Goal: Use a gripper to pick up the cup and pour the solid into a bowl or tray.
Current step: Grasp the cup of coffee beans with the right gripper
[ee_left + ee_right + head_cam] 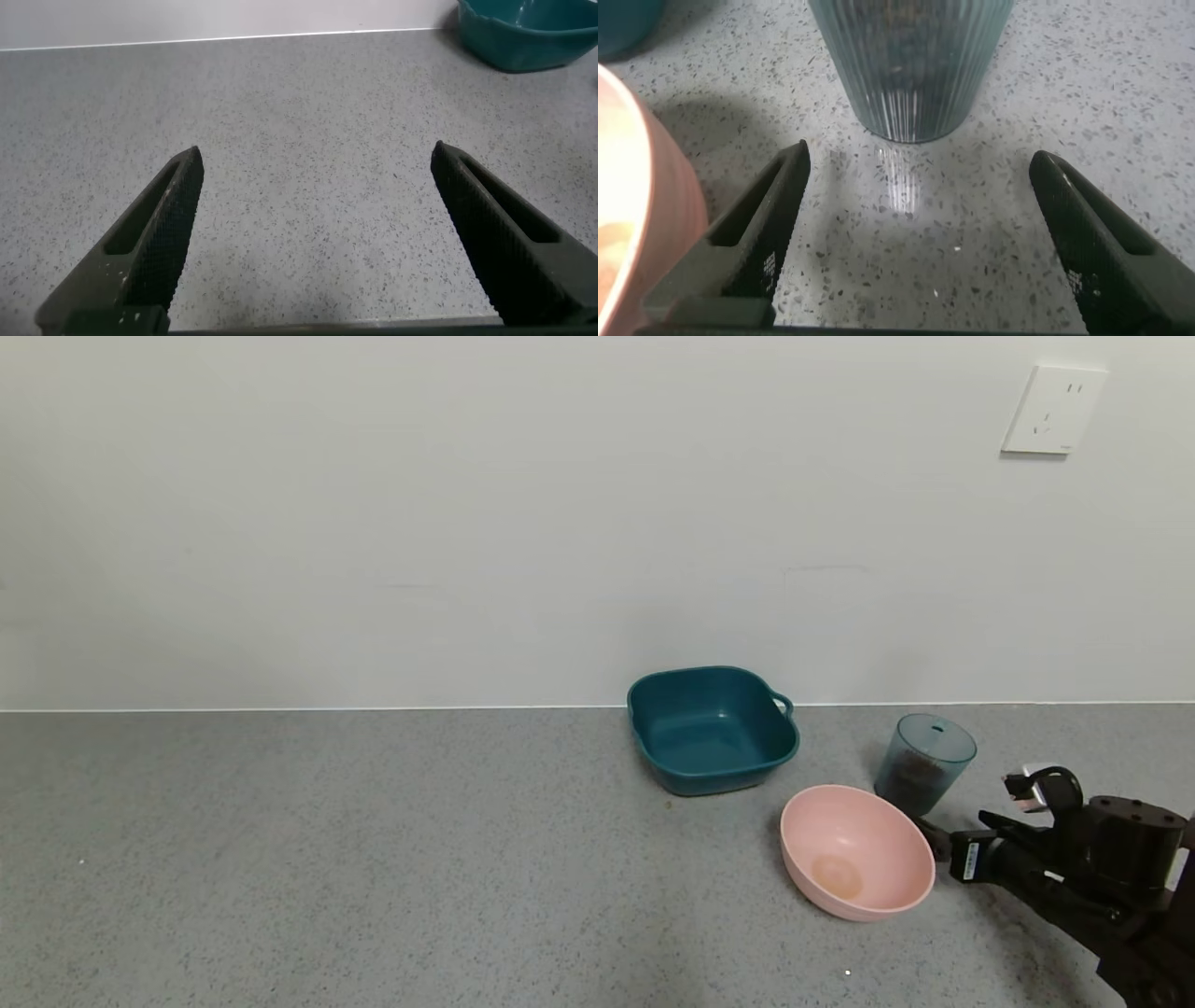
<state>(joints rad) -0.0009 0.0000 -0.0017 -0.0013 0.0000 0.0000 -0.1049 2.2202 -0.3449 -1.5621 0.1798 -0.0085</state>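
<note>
One cup point(924, 762) upright, mouth up; right pincer point(915, 233) open, probably short of it.

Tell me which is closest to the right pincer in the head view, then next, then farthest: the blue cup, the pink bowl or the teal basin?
1. Pink bowl: just left of the right pincer; almost a tie with the cup.
2. Blue cup: standing just beyond it.
3. Teal basin: farthest, by the wall, to the left.

Right gripper point(936, 840) matte black w/ small white label; both grippers' fingers point(159, 233) have ribbed dark pads.
</note>
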